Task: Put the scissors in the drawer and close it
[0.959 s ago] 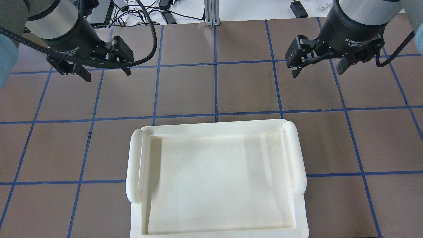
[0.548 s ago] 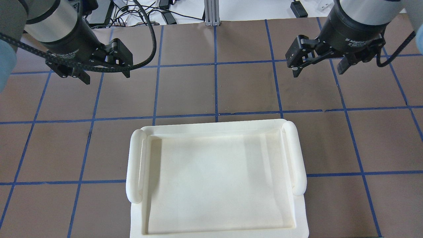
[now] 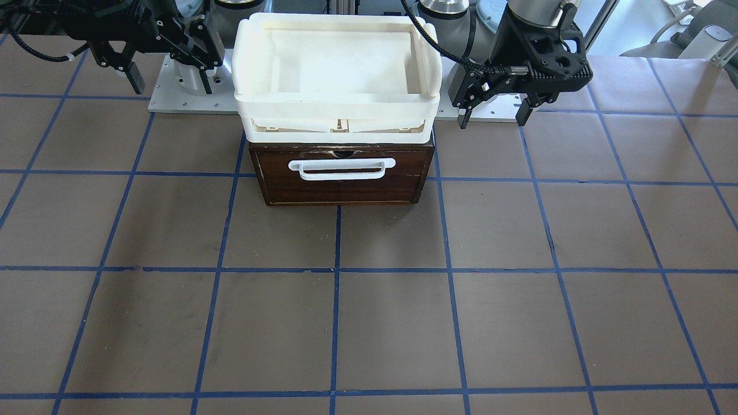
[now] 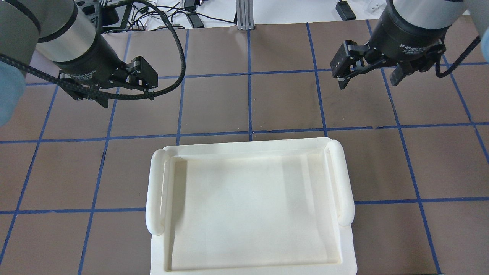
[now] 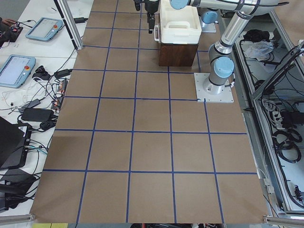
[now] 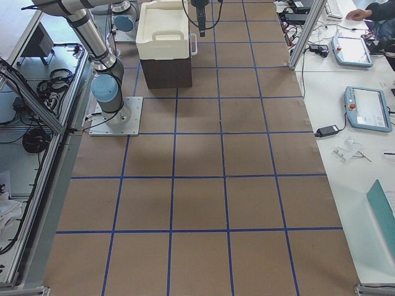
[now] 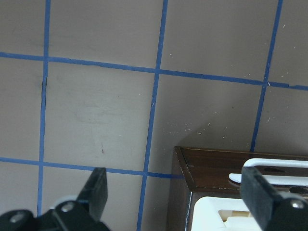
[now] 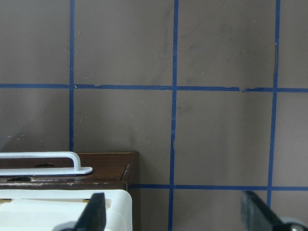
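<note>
The dark brown drawer appears shut, its white bar handle facing away from the robot. The scissors show in no view. My left gripper is open and empty, hovering beyond the drawer's left corner; it also shows in the front view. The left wrist view shows the drawer's corner and handle between its open fingers. My right gripper is open and empty beyond the right corner, seen too in the front view. The right wrist view shows the drawer.
A white plastic tray with two rounded side handles sits on top of the drawer unit and hides it from overhead. The brown table with blue tape grid spreads in front. Cables lie beyond the table's far edge.
My left gripper has shifted slightly nearer the tray and a little to the right in the overhead view. The right gripper has barely moved.
</note>
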You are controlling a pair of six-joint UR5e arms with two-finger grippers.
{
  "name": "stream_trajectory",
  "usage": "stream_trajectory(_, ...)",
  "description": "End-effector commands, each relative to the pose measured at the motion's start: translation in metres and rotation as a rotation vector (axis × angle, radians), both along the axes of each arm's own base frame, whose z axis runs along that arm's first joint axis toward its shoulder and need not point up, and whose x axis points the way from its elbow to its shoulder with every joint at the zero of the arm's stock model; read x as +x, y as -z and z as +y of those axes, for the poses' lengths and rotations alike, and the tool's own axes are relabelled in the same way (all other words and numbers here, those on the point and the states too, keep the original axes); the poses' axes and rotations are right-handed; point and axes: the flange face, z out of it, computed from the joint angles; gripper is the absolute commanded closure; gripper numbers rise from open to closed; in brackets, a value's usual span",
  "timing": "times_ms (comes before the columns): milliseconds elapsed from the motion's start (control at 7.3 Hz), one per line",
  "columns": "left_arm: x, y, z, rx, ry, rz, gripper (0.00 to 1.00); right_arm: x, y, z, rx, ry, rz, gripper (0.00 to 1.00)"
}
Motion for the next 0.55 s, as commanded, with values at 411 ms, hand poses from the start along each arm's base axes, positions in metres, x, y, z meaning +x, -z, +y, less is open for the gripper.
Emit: stream_trajectory(411, -0.0007, 0.0007, 0.0014, 0.001, -0.001, 0.002, 0.0, 0.0, 0.0, 0.0, 0.0, -0.002, 0.0, 0.0)
